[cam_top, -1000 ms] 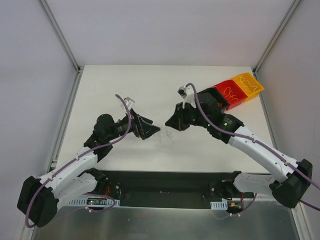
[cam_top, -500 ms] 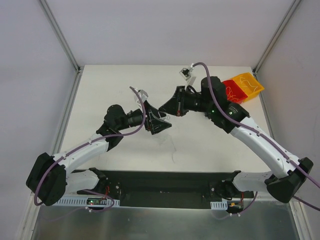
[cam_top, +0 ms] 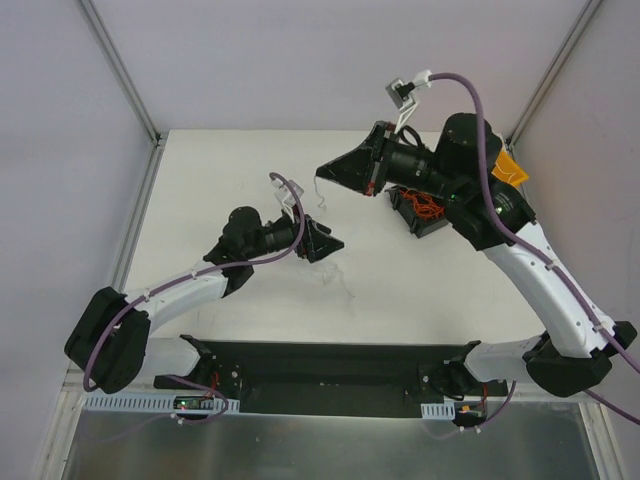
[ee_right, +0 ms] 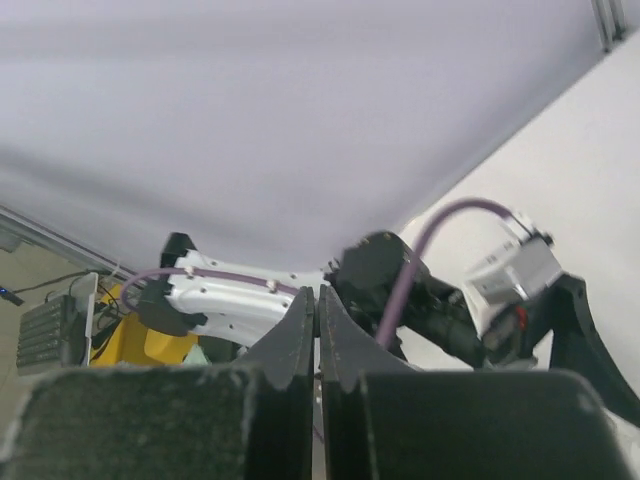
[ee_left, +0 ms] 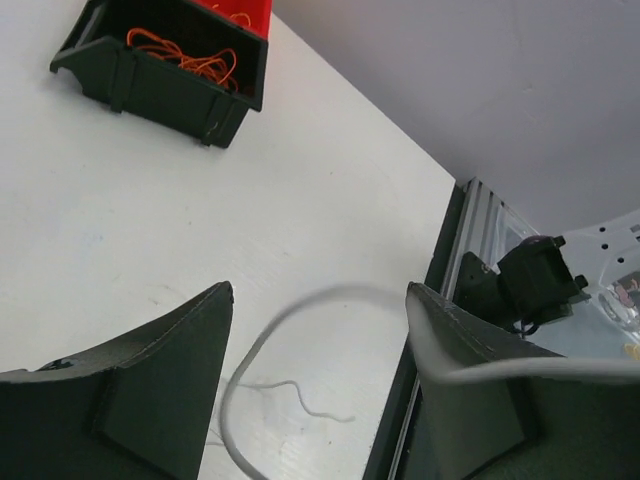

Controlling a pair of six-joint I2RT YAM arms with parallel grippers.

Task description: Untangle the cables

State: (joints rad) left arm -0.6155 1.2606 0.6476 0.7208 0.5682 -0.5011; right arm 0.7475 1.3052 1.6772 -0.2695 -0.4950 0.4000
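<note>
Left pincer (ee_left: 320,300) spread | right pincer (cam_top: 325,172) pinching whitish cable (ee_left: 262,335) | orange cables (ee_left: 190,55) in black bin (ee_left: 160,85)

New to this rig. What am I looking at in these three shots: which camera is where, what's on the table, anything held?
Two robot arms bolted at the near edge of a white table. The overhead view shows both; the other two come from a camera on each wrist, looking past its gripper. The left gripper is open and low, a whitish cable looping between its fingers. The right gripper is shut and raised, apparently pinching that cable. A thin strand lies on the table; a black bin holds orange cables.
</note>
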